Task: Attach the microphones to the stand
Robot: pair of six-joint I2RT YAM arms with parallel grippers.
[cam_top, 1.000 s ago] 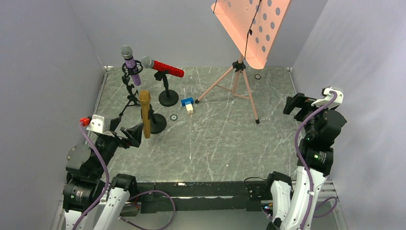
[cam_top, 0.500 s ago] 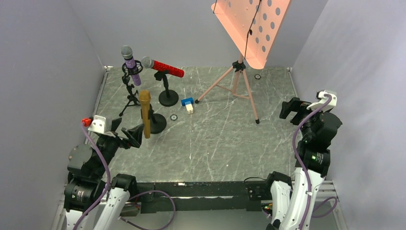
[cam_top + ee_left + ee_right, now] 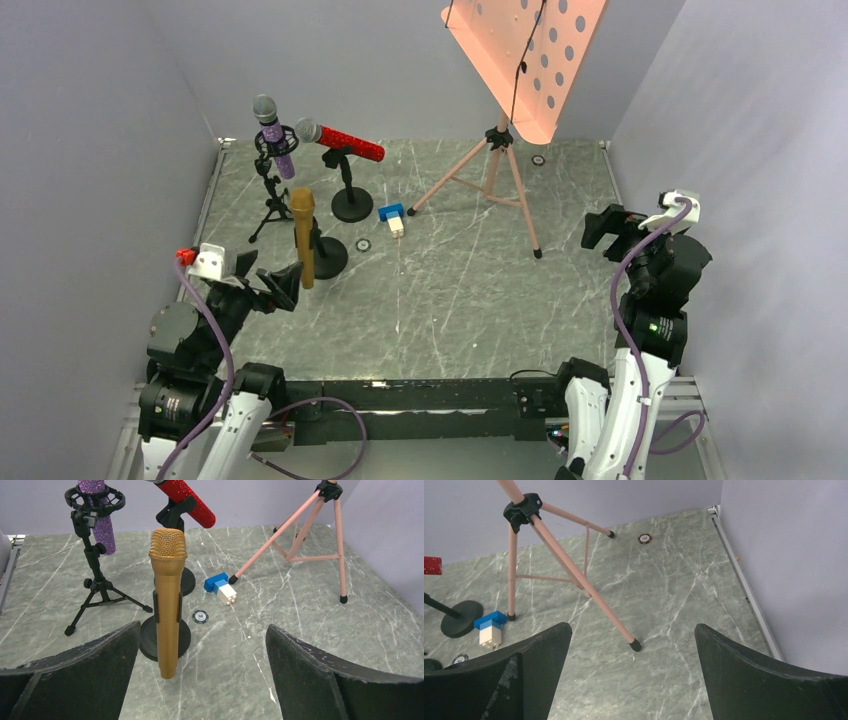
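a grey marbled table (image 3: 450, 310) boxed in by plain lilac walls. all three microphones sit toward its far left corner, each already on a stand. the purple microphone (image 3: 273, 135) hangs head-up in the ring of a small tripod stand (image 3: 95, 580). the red microphone (image 3: 345, 143) lies nearly level in a clip on a round-foot stand (image 3: 350, 200). the gold microphone (image 3: 167, 600) stands upright in a clip over another round foot (image 3: 150, 640), nearest the front edge.

the left gripper (image 3: 268, 280) is just on the near side of the gold one, its fingers spread wide with nothing between them. from the wrist the gold body rises straight ahead, a little left of the gap's middle, long axis vertical, clear of both fingers. the right gripper (image 3: 607, 222), fingers likewise wide and empty, hangs by the right edge, well apart from all three. so the left arm is plainly the nearer if any microphone needs seating; to my eye none does.
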